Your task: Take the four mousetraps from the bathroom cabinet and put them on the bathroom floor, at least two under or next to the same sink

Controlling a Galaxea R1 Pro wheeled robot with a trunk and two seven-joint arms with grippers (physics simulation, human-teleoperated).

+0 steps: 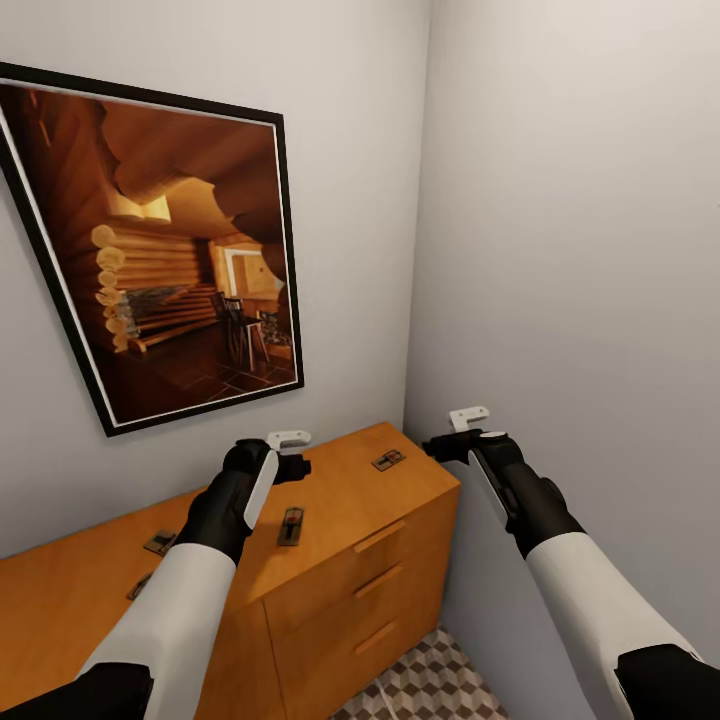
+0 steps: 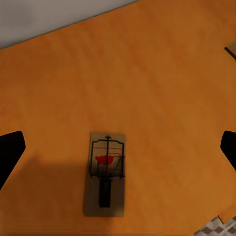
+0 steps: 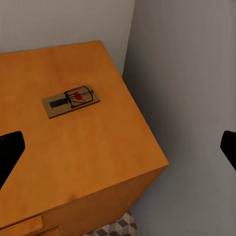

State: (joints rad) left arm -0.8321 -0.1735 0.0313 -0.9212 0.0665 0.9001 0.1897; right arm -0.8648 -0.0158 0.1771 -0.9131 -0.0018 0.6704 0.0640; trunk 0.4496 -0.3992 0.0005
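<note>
Risk lies in the open left gripper (image 1: 290, 452), hovering above a small flat brown wooden mousetrap (image 1: 291, 525) on the orange-brown wooden cabinet (image 1: 400, 500), descending off-centre and nudging it aside.

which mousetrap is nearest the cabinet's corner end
The mousetrap at the wall corner, beside the right gripper; the others lie further left on the cabinet.

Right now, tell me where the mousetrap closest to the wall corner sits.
In the head view that mousetrap lies flat on the cabinet top near its right end, between the left gripper and the right gripper.
</note>
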